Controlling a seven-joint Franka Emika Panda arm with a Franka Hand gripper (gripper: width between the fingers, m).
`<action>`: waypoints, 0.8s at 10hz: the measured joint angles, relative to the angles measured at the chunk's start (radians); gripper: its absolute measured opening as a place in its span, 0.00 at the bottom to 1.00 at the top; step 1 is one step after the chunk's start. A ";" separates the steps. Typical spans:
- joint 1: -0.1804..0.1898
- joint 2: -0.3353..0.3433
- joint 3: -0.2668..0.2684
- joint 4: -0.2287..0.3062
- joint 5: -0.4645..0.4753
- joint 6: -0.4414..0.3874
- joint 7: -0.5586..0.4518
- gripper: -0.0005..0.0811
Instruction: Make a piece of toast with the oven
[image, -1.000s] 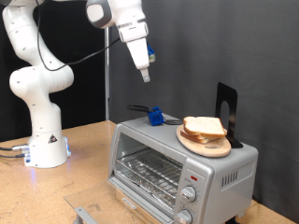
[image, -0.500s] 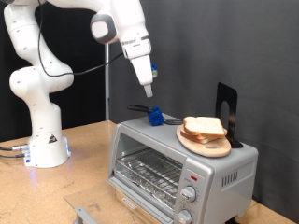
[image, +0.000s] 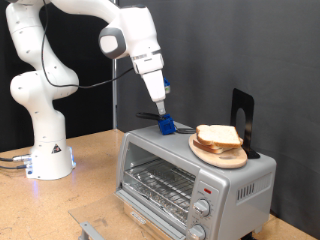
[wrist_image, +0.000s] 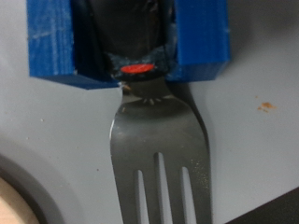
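Two pieces of toast (image: 218, 136) lie on a round wooden plate (image: 213, 155) on top of the silver oven (image: 240, 185), whose glass door is closed over a wire rack (image: 160, 180). My gripper (image: 160, 109) hangs tilted just above a blue holder (image: 166, 125) on the oven's top, to the exterior view's left of the plate. In the wrist view a metal fork (wrist_image: 159, 149) with a black handle sits in that blue holder (wrist_image: 56, 47), filling the picture. The fingers do not show in the wrist view.
A black stand (image: 243, 120) rises behind the plate. Two knobs (image: 203, 208) and a red mark (image: 207, 188) are on the oven's front. The arm's white base (image: 45, 150) stands at the exterior view's left on the wooden table (image: 90, 195).
The gripper has come down and towards the exterior view's right, from well above the oven to just over the blue holder. The toast and the plate have not moved.
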 joint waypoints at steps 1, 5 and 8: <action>0.000 0.010 0.001 -0.001 0.000 0.008 -0.003 0.99; 0.000 0.050 0.011 -0.007 0.000 0.045 -0.007 0.99; 0.000 0.077 0.012 -0.008 -0.001 0.066 -0.008 0.99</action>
